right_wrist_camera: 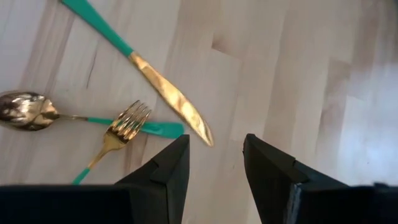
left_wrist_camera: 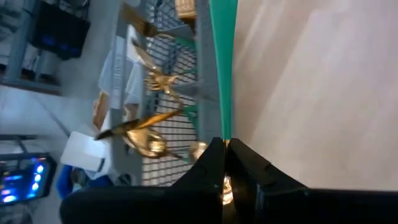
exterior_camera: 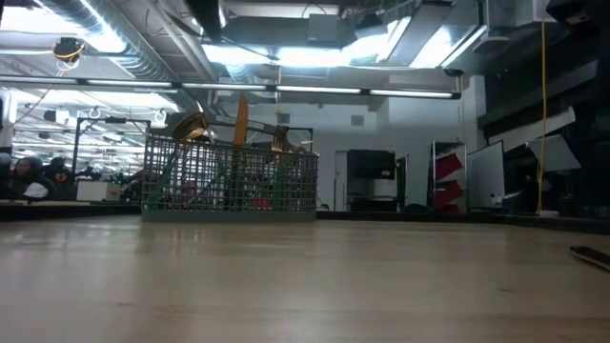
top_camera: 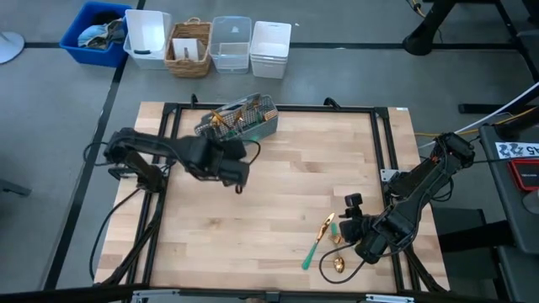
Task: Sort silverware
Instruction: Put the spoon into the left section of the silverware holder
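Silverware [right_wrist_camera: 168, 93], gold heads, slim teal handles (knife, fork, spoon)

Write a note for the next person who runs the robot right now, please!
Left end effector: shut on a teal-handled piece, held beside the grey mesh caddy at the table's far edge.
Right end effector: open, empty, hovering by the near right corner over a knife, a fork and a spoon lying on the wooden table.
Done: several gold-headed pieces stand in the caddy.
Left: the held piece and those three still on the table.
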Action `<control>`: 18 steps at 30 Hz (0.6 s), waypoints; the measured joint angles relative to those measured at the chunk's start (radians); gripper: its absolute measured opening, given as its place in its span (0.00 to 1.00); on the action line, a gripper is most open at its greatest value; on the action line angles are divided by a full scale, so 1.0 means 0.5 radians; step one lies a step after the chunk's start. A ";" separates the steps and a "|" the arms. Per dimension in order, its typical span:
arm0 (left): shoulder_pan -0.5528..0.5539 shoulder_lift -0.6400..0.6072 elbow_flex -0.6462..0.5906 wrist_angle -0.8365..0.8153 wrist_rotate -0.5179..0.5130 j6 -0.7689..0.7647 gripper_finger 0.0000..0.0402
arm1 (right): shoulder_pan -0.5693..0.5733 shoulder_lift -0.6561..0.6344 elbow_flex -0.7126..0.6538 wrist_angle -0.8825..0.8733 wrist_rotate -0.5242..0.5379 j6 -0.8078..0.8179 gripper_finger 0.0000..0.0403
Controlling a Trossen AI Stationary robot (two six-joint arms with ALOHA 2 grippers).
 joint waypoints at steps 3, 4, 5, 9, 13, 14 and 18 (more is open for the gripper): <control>0.130 -0.014 -0.001 -0.002 0.007 0.171 0.00 | 0.000 0.000 0.000 0.003 0.072 0.003 0.37; 0.175 -0.014 -0.002 -0.001 0.006 0.253 0.00 | 0.000 0.000 0.000 0.004 0.087 0.003 0.37; 0.221 -0.010 -0.002 0.000 0.006 0.349 0.00 | 0.000 0.000 0.000 0.003 0.096 0.003 0.37; 0.374 0.004 -0.002 0.000 0.007 0.740 0.00 | 0.001 0.000 0.000 0.000 0.117 0.003 0.37; 0.488 -0.005 -0.002 -0.002 0.006 1.167 0.00 | 0.001 0.000 0.000 -0.003 0.117 0.006 0.37; 0.509 -0.008 -0.002 -0.002 -0.001 1.290 0.00 | 0.001 0.000 0.000 -0.004 0.117 0.006 0.37; 0.568 -0.009 -0.002 -0.002 -0.199 1.768 0.00 | 0.001 0.000 0.000 -0.004 0.195 0.008 0.37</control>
